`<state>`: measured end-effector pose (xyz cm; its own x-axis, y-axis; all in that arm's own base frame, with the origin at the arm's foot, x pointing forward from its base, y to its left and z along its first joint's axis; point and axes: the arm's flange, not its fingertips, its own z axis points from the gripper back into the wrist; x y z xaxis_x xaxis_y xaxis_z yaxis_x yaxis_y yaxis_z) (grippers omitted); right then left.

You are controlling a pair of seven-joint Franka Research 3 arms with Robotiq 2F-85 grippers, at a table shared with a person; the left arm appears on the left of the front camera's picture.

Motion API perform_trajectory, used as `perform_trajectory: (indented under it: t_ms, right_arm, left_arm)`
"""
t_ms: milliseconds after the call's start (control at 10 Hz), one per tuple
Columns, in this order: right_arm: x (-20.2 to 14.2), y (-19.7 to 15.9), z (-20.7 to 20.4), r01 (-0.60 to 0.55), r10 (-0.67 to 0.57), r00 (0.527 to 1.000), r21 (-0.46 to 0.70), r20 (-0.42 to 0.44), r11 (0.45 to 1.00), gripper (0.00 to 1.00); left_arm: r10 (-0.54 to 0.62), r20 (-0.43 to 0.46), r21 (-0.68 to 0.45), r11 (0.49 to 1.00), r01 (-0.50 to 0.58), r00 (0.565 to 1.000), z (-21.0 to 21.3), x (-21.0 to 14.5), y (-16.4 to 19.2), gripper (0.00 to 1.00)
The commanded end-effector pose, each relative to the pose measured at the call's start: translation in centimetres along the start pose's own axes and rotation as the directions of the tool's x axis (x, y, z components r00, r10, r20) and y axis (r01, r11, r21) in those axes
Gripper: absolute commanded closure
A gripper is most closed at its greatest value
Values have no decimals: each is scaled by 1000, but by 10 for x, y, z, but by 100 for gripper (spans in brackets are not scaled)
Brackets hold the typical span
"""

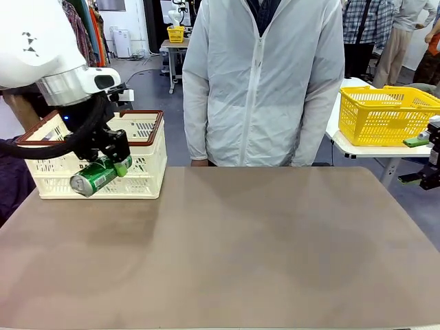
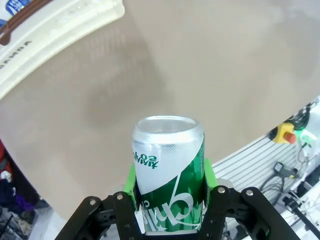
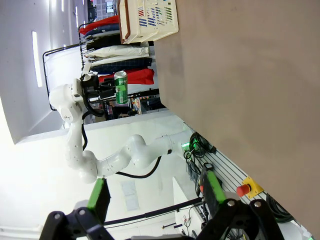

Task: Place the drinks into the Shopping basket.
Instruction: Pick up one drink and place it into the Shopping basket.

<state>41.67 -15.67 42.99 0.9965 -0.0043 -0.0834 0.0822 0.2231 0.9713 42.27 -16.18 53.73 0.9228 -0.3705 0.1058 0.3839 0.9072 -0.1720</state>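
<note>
A green drink can [image 1: 95,179] with silver ends hangs on its side above the table, just in front of the Shopping basket [image 1: 150,129], a cream slotted crate with a brown rim at the far left. My left gripper [image 1: 112,165] is shut on the can. In the left wrist view the green can [image 2: 167,165] fills the space between the green pads [image 2: 131,181], and the basket's corner [image 2: 55,27] lies at the top left with a patch of blue inside it. My right gripper [image 3: 155,192] is open and holds nothing; it hangs off the table's right edge [image 1: 430,175].
A person in a white jacket [image 1: 265,82] stands at the far side of the brown table [image 1: 240,240]. A yellow mesh basket [image 1: 385,113] sits on a side table at the right. A red stop button [image 2: 285,134] is beside the table's near edge.
</note>
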Motion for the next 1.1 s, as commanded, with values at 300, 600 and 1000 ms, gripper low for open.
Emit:
perform_trajectory:
  t_ms: [300,600,1000]
  right_arm:
    - [0,4,2,19,-19,1000,-23,-6,1000,0]
    - [0,4,2,19,-19,1000,-23,-6,1000,0]
    - [0,4,2,19,-19,1000,-23,-6,1000,0]
  left_arm:
    - [76,-27,32,997,-76,997,9,11,4,100]
    - [320,-52,40,947,-318,946,70,113,50,100]
    - [379,116,81,918,-389,918,82,231,108,100]
